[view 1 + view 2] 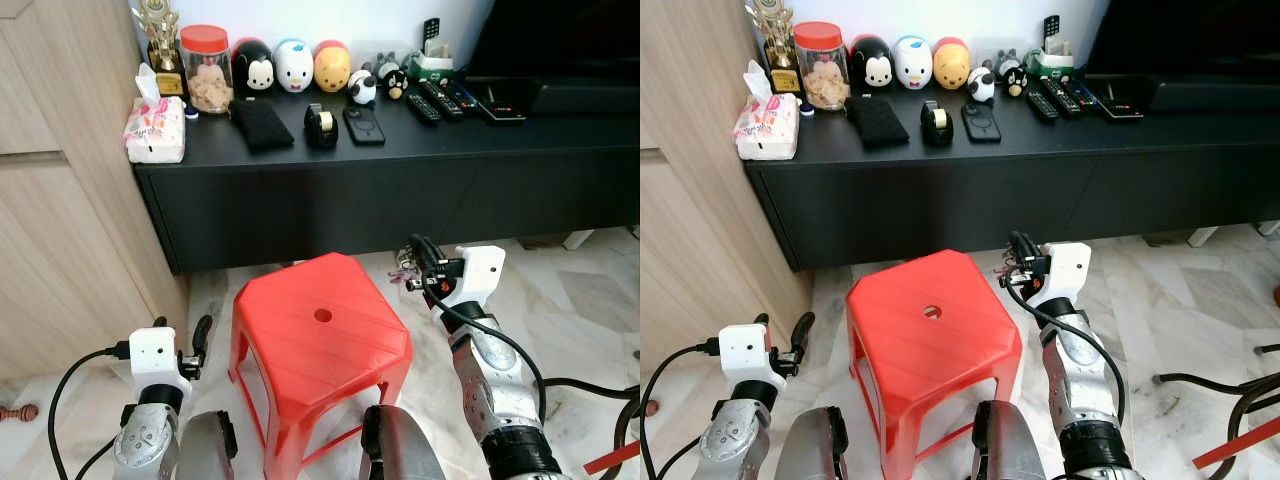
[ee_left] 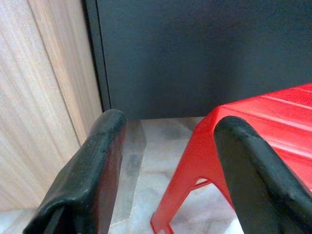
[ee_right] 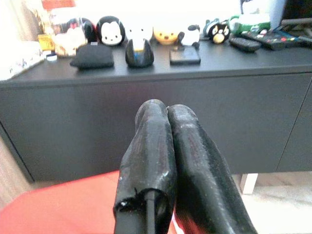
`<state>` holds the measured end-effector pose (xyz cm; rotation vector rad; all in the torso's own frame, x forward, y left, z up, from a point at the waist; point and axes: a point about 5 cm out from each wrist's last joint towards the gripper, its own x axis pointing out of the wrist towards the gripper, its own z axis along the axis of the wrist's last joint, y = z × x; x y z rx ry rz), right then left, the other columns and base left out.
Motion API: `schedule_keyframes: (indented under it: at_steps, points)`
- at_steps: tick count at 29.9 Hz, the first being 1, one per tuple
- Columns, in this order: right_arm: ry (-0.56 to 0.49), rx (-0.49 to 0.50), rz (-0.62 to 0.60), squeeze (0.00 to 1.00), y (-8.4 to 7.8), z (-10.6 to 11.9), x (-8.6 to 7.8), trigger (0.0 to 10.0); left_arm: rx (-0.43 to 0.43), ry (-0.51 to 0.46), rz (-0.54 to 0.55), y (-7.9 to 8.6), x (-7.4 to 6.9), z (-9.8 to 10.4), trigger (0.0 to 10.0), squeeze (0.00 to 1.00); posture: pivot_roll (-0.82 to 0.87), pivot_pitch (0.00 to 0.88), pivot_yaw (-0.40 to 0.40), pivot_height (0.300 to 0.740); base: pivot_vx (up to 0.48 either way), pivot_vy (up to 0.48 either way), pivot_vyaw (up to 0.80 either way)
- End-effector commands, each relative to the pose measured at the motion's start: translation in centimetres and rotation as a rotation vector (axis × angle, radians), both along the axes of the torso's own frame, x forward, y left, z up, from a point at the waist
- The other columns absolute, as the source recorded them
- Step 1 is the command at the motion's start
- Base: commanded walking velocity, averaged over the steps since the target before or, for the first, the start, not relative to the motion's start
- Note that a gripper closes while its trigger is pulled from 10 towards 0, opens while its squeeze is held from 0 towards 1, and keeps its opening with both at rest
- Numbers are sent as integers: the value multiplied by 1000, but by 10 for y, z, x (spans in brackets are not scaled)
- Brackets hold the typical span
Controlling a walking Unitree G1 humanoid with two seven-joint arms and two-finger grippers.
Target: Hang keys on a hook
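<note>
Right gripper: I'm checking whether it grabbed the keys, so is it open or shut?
Shut. The right gripper has its two black fingers pressed together with no gap; whether they hold keys cannot be told.

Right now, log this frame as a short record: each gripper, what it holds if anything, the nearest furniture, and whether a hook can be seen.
left gripper: open, held low beside the red stool, holding nothing
right gripper: shut, raised at the stool's far right corner, small metal bits at its tip, possibly the keys; too small to be sure
furniture ahead: black cabinet with toys, a jar and remotes on top
hook: cannot make one out
</note>
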<state>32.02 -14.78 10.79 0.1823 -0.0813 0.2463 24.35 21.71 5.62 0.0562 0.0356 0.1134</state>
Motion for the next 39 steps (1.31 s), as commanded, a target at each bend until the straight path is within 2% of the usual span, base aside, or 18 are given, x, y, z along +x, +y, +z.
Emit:
schedule_keyframes:
  at_steps: [1,3,16,25,28,32,33,36,38,39]
  points:
    - [-28,14,-10,0,0,9,1,10000,-8,-1,-6,-1,1,-1,10000,0,70,3,-121,577,0,0,0]
    - [-28,12,-10,0,1,10,1,10000,-8,-2,-6,-1,1,-1,10000,0,70,3,-121,582,0,0,0]
    - [-4,20,-6,0,4,8,-1,10000,-11,7,-9,-1,0,-7,10000,0,71,0,-120,687,0,0,0]
    - [-3,24,-3,0,6,7,0,10000,-19,39,-11,-2,-1,-17,10000,0,73,0,-120,727,0,0,0]
    - [-1,27,0,0,8,7,-1,10000,-29,125,12,3,-6,-36,10000,0,72,0,-118,740,0,0,0]
    - [-4,31,3,0,10,8,-2,10000,-49,237,61,15,-19,-60,10000,0,67,0,-116,740,0,0,0]
    - [-5,33,4,0,10,8,-2,10000,-47,291,72,18,-26,-70,10000,0,69,0,-116,740,0,0,0]
    - [-5,33,6,0,11,9,-2,10000,-60,341,85,21,-33,-78,10000,0,68,0,-115,740,0,0,0]
    - [3,36,3,0,11,7,-2,10000,-68,445,112,24,-52,-97,10000,0,71,0,-119,740,0,0,0]
    - [5,36,3,0,11,7,-2,10000,-69,450,114,25,-53,-98,10000,0,71,0,-119,740,0,0,0]
